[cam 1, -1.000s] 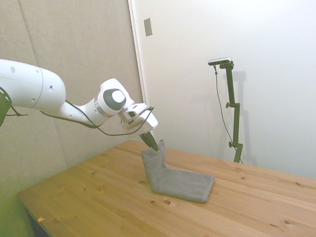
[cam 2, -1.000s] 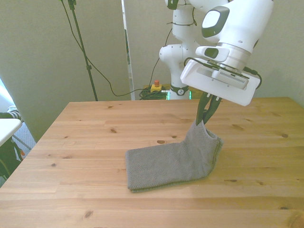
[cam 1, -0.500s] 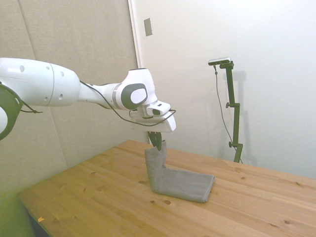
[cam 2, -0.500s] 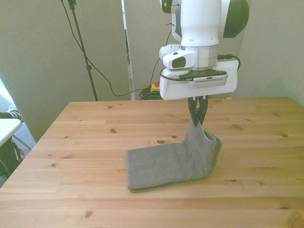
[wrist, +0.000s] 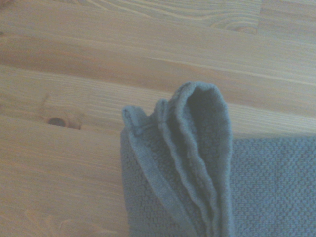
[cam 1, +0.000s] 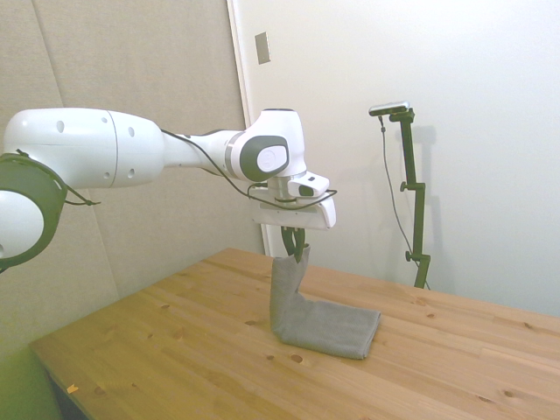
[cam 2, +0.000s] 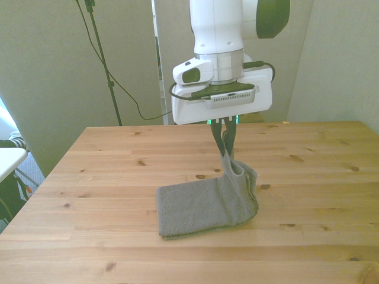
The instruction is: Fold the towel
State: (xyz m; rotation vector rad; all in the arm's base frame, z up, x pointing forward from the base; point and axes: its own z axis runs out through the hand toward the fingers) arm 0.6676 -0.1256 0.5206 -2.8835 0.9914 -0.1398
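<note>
The table (cam 2: 89,171) is a wide top of pale wooden planks with dark knots, and it carries only one thing. The white arm (cam 1: 105,162) reaches out over it from the side view's left and bends down at the wrist, so that the end effector (cam 2: 225,145) points straight down above the table's middle.

The towel (cam 2: 204,204) is a thick grey terry cloth in several layers. Most of it lies flat on the table, stretching from below the end effector toward the front view's left. Its other end is lifted off the wood and stands nearly upright, and the end effector is clenched on the top edge of this raised end, with the dark fingers (cam 1: 296,241) pressed close together on the cloth. In the side view the towel (cam 1: 319,319) makes an L shape, with the upright part directly under the end effector and the flat part on the planks beside it.

From the wrist view the towel (wrist: 197,163) shows its stacked layers bunched into a rounded fold close below the camera, with bare wood around it.
</note>
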